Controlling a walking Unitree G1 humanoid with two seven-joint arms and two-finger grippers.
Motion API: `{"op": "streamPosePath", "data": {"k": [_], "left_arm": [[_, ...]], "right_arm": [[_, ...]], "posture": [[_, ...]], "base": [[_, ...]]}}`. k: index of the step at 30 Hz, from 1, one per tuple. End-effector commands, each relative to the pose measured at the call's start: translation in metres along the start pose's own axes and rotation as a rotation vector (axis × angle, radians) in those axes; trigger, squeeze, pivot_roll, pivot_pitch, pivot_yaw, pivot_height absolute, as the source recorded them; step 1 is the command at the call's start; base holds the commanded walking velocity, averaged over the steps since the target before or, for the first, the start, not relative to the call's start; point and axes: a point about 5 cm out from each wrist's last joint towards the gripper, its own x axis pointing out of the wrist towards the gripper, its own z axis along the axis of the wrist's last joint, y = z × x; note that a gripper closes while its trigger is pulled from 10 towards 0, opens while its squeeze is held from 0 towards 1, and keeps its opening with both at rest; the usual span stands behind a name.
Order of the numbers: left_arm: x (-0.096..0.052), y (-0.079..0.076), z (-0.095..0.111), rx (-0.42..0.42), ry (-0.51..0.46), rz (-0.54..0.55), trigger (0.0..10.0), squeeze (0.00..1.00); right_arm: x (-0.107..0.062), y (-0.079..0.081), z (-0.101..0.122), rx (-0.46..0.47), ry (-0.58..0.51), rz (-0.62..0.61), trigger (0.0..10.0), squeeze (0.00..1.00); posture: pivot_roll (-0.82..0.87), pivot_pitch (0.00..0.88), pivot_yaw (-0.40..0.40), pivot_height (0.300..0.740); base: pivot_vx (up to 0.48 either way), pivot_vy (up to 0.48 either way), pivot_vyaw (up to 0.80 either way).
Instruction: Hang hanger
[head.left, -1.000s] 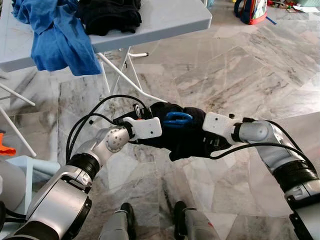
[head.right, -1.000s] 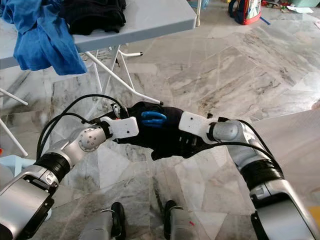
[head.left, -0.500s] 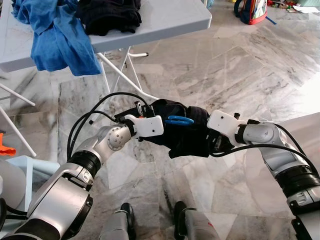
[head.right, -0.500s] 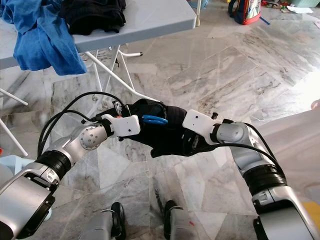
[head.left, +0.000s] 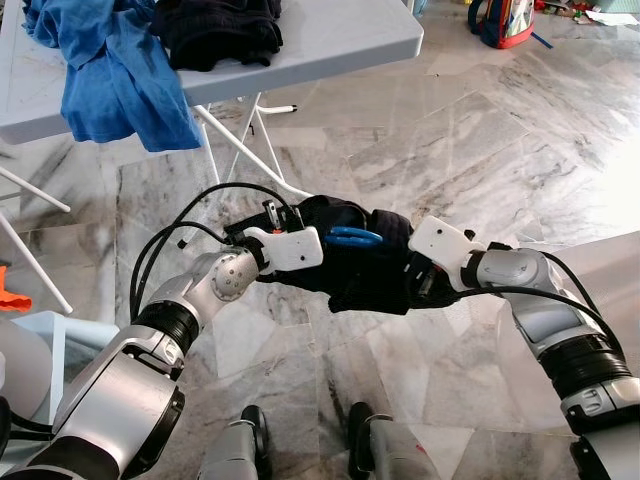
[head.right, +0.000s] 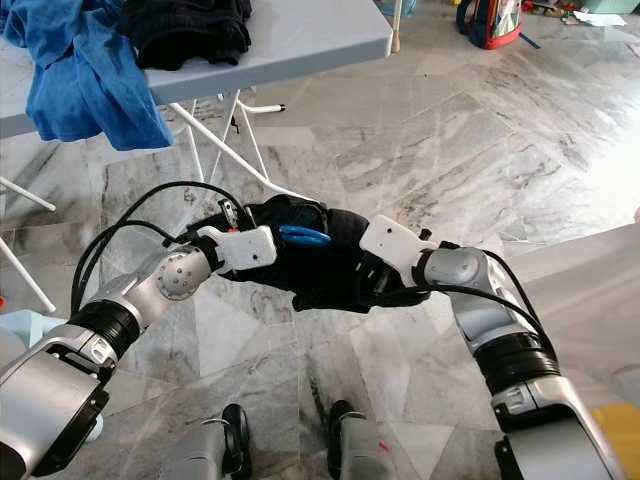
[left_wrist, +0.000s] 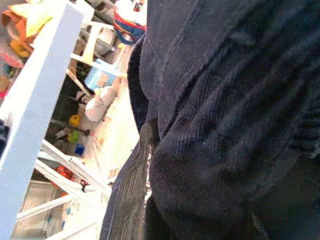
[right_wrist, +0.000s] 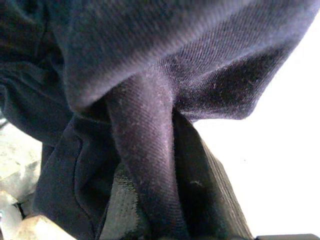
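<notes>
Blue hanger (head.left: 352, 237) sits mid-air inside a dark garment (head.left: 365, 270), between both tools. Left tool (head.left: 300, 232) and right tool (head.left: 408, 285): buried in cloth, grip state unreadable. Garment limp, light; hanger stiff. Grab its hook.

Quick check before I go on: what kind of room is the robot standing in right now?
Probably a lived-in room of a home, used for sorting laundry. The floor is grey-veined marble tile, a grey folding table holds a blue garment and dark clothes, and a backpack sits on the floor farther off.

home: marble floor (head.left: 480, 130), laundry table (head.left: 330, 40)
</notes>
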Motion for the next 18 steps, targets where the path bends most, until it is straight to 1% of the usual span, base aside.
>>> {"op": "streamPosePath", "data": {"k": [1,5,7,8,9,12,13,14,15,18], "left_arm": [[0.003,-0.007,0.014,0.002,-0.091,-0.013,10.0,1.0],[0.003,-0.008,0.013,0.009,-0.091,-0.015,10.0,1.0],[0.002,-0.005,0.013,0.044,-0.108,0.013,10.0,1.0],[0.001,-0.003,0.015,0.036,-0.128,0.024,10.0,1.0],[-0.001,-0.002,0.016,0.004,-0.158,0.018,10.0,1.0],[-0.004,-0.002,0.018,-0.03,-0.195,-0.008,10.0,1.0],[-0.004,-0.003,0.018,-0.031,-0.2,-0.012,10.0,1.0],[-0.008,-0.008,0.016,-0.029,-0.209,-0.055,10.0,1.0],[-0.008,-0.008,0.016,-0.029,-0.209,-0.055,10.0,1.0],[-0.014,-0.012,0.008,-0.014,-0.189,-0.066,10.0,1.0]], "right_arm": [[-0.001,0.0,0.002,0.02,-0.02,-0.019,0.0,0.0],[-0.001,-0.001,0.001,0.025,-0.015,-0.029,0.0,0.0],[-0.002,-0.002,0.001,0.031,-0.009,-0.038,0.0,0.0],[-0.002,-0.002,0.0,0.035,-0.003,-0.042,0.0,0.0],[-0.001,-0.002,-0.002,0.04,0.007,-0.05,0.0,0.0],[0.0,-0.003,-0.004,0.044,0.027,-0.07,0.0,0.0],[0.0,-0.003,-0.004,0.043,0.029,-0.072,0.0,0.0],[0.0,-0.003,-0.006,0.044,0.034,-0.076,0.0,0.0],[0.0,-0.003,-0.006,0.044,0.034,-0.076,0.0,0.0],[0.0,-0.002,-0.009,0.049,0.046,-0.086,0.0,0.0]], "posture": [[-0.17,0.283,0.0,0.74],[-0.17,0.283,0.0,0.74],[-0.17,0.282,0.002,0.74],[-0.17,0.282,0.001,0.74],[-0.17,0.283,0.001,0.74],[-0.17,0.283,0.001,0.74],[-0.17,0.283,0.001,0.74],[-0.17,0.283,0.001,0.74],[-0.17,0.283,0.001,0.74],[-0.17,0.283,0.002,0.74]], "base": [[0.0,0.0,0.0],[0.0,0.0,0.0],[0.0,0.0,0.0],[0.0,0.0,0.0],[0.0,0.0,0.0],[0.0,0.0,0.0],[0.0,0.0,0.0],[0.0,0.0,0.0],[0.0,0.0,0.0],[0.0,0.0,0.0]]}}
